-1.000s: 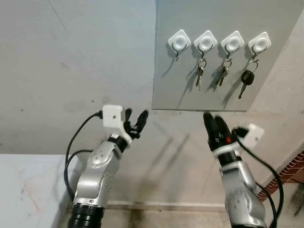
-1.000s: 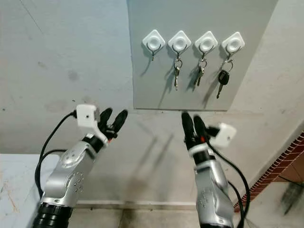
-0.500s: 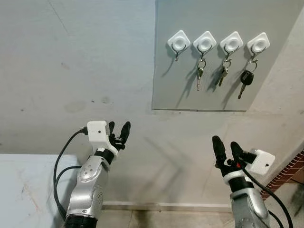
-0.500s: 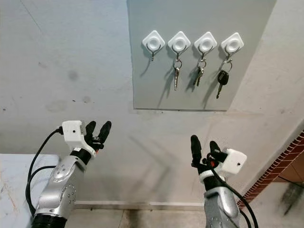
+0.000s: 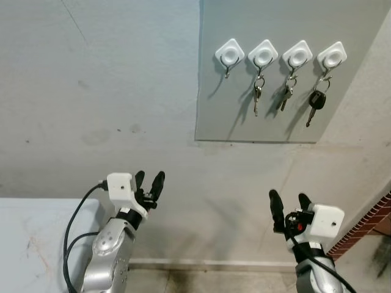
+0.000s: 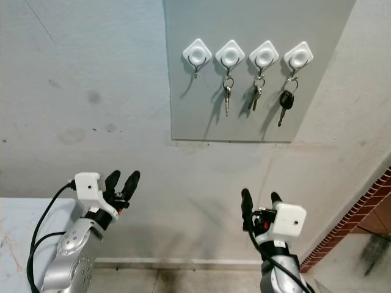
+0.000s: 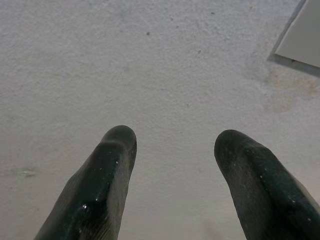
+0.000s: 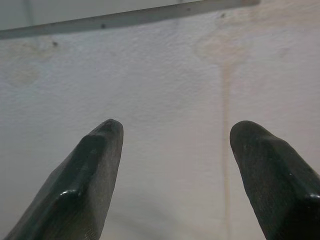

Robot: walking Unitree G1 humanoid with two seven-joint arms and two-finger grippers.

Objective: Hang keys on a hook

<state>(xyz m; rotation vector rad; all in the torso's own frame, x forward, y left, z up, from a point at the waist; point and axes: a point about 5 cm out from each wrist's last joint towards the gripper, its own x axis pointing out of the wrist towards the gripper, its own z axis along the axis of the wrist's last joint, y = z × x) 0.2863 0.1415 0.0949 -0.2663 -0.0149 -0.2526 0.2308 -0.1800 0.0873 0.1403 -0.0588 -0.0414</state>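
A grey panel (image 5: 287,122) on the wall carries a row of white diamond hooks. The leftmost hook (image 5: 230,55) is bare. The three to its right hold keys: a silver key (image 5: 257,96), a small bunch (image 5: 286,94), and a black-headed car key (image 5: 316,102). Far below the panel, my left gripper (image 5: 149,182) is open and holds nothing. My right gripper (image 5: 288,204) is open too, low at the right, with nothing between its fingers (image 8: 95,170). In the wrist views both face the bare wall.
A pale tabletop (image 5: 36,244) lies at the lower left beside my left arm. Red brickwork (image 5: 372,229) shows at the lower right edge. The floor (image 5: 214,278) meets the wall along the bottom.
Both arms have dropped well down from just under the panel. The right gripper's fingers have spread apart. The keys on the hooks have not moved.
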